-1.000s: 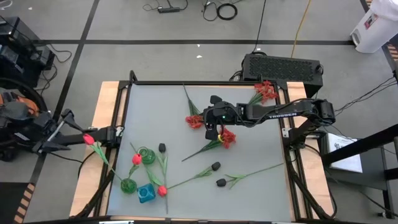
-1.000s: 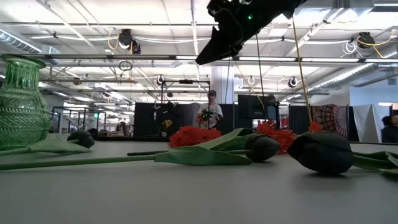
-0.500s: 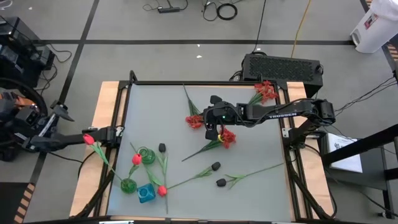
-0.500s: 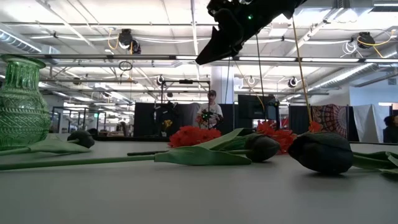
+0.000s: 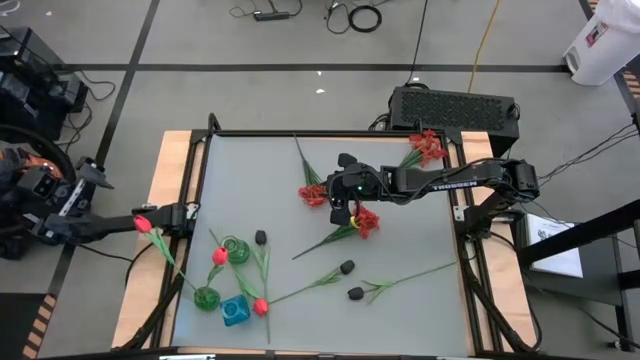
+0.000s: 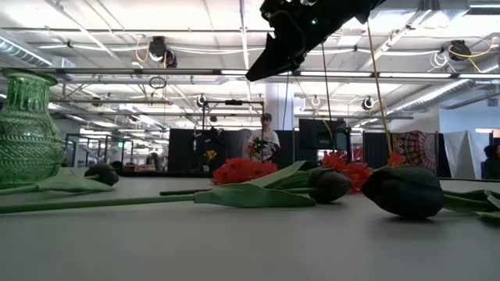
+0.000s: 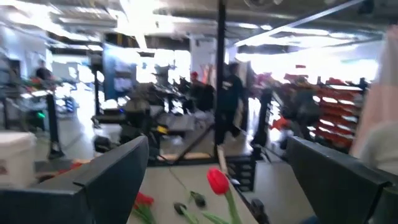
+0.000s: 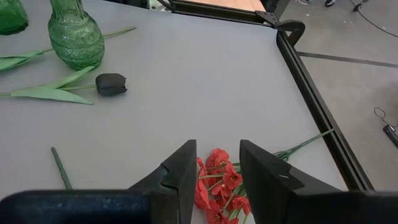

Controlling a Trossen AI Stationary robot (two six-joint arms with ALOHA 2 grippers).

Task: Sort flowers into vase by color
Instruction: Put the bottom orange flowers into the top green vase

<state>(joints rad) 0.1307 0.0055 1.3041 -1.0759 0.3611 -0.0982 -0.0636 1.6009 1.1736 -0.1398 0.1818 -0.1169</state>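
Over the last second only the left gripper [image 5: 88, 178], jaws wide and empty, shifts at the frame's left edge, while the right gripper [image 5: 343, 205] hangs unmoved, half-parted and empty, above a frilly red flower [image 5: 312, 195] mid-table, so sorting stalls.

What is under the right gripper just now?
A frilly red flower cluster lies on the table below the right gripper, showing between its open jaws. The dark fingers cover part of the blooms.
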